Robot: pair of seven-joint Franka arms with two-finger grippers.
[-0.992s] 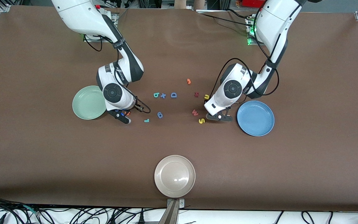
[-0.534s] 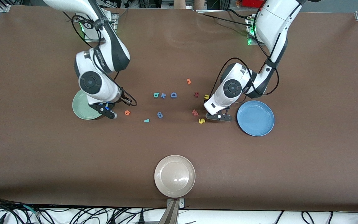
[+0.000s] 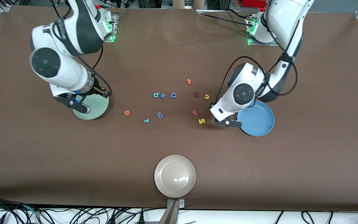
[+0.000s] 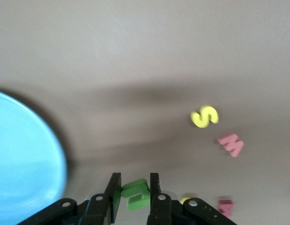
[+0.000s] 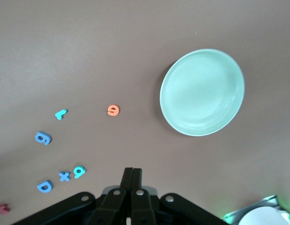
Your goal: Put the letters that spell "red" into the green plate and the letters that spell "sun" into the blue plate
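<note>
Both plates look empty. Your left gripper (image 4: 131,197) grips the olive n (image 4: 135,193) beside the blue plate (image 3: 261,124); your right gripper (image 5: 132,180), closed on nothing, hangs over the green plate (image 3: 99,109). Eleven other letters remain.

Brown desk (image 3: 179,46) carried 3 plates: green plate (image 3: 99,107) toward the right arm's end, blue plate (image 3: 258,119) toward the left arm's end, beige plate (image 3: 174,176) nearest the front camera. Small foam letters (image 3: 163,95) lay scattered between the green and blue plates.

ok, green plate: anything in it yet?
Empty. The right wrist view shows the green plate bare; the orange "e" lies on the table beside it.
</note>
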